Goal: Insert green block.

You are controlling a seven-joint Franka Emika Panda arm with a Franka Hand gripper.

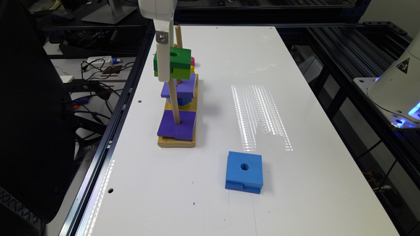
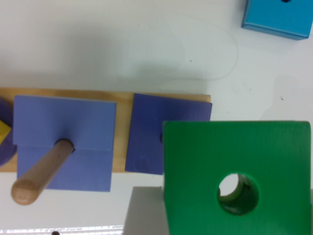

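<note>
Above the pegs, green block [image 1: 173,62]: dark top, lime underside.

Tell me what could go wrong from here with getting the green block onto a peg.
1. The green block is held up in the air beside the pegs; in the wrist view its hole sits off the wooden peg, so lowering now could jam on a peg tip or miss.
2. The purple blocks and the wooden base lie close below; a bump could shift the base.
</note>
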